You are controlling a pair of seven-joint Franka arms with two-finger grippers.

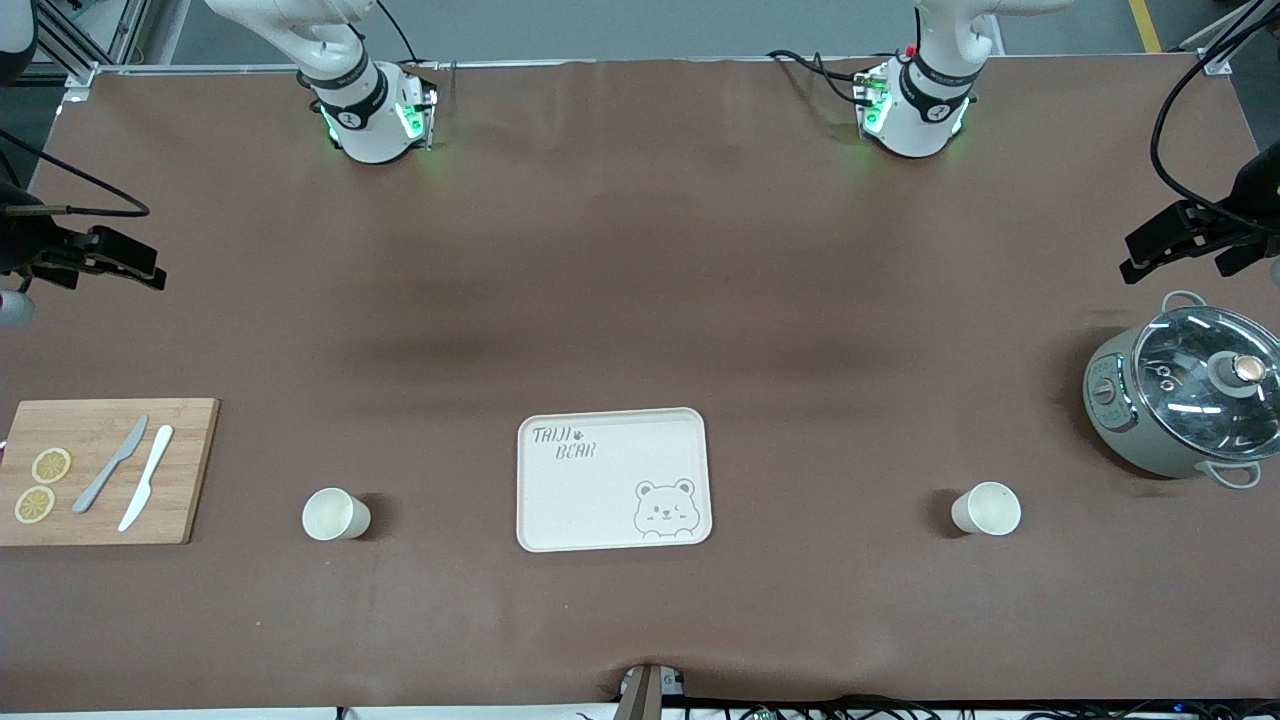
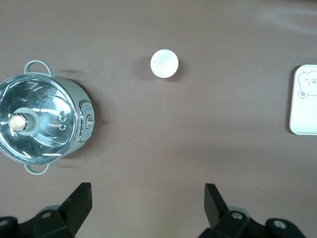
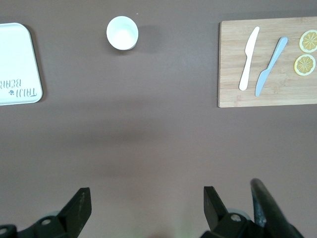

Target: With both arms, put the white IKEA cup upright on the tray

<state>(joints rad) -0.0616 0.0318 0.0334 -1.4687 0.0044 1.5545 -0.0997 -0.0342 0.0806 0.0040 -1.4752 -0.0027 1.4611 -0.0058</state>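
Note:
The cream tray (image 1: 600, 500) printed "TAIJI BEAR" lies at the middle of the table, near the front camera, with nothing on it. One white cup (image 1: 986, 508) stands upright beside it toward the left arm's end, and a second white cup (image 1: 335, 514) stands upright toward the right arm's end. My left gripper (image 2: 147, 191) is open and empty, high over the table near the pot; its view shows the first cup (image 2: 164, 63) and the tray's edge (image 2: 304, 109). My right gripper (image 3: 147, 194) is open and empty, high up; its view shows the second cup (image 3: 122, 32) and the tray (image 3: 17, 59).
A grey-green pot with a glass lid (image 1: 1185, 400) stands at the left arm's end. A wooden cutting board (image 1: 190, 470) with two knives and two lemon slices lies at the right arm's end. Both grippers show as dark shapes at the front view's side edges.

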